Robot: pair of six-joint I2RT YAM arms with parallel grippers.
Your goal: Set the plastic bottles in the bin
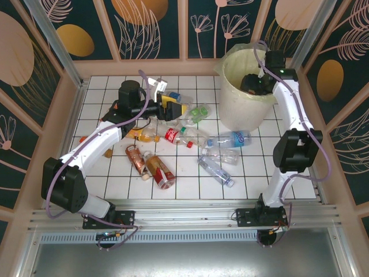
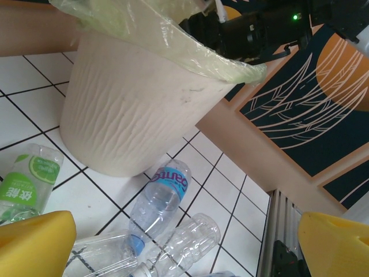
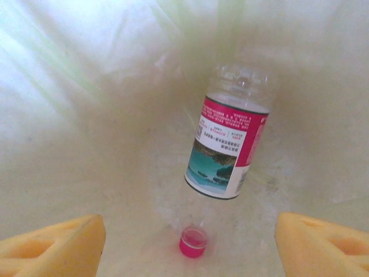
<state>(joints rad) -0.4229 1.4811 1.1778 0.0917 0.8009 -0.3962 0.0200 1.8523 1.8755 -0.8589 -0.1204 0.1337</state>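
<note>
right wrist view puts the right claw (image 3: 190, 234) down inside the bin (image 3: 75, 92), jaws wide apart and gripping nothing. a pink-labelled bottle (image 3: 230, 138) is loose beneath it, pink cap downward; whether it rests on the bag or is in mid-air i cannot tell.

the likeliest trouble, to my eye, comes on the way out. the thin bag (image 1: 229, 60) drapes loosely over the rim, and a finger catching it could drag the lining up or tip the bin, which stands near the far right corner of the table (image 1: 115, 184).

the left claw (image 1: 171, 108) hovers wide open and empty over the heap of bottles (image 1: 184, 138) near the middle of the table. these lie touching one another, so closing on one may nudge its neighbours and send them rolling toward the edges. a blue-labelled bottle (image 2: 164, 196) lies just beside the foot of the bin, where both arms could crowd each other.

the bottles are small, clear and thin-walled, several crushed, with red, green, blue or brown labels. i judge them light, springy and slippery, apt to squirt out of a squeeze.
</note>
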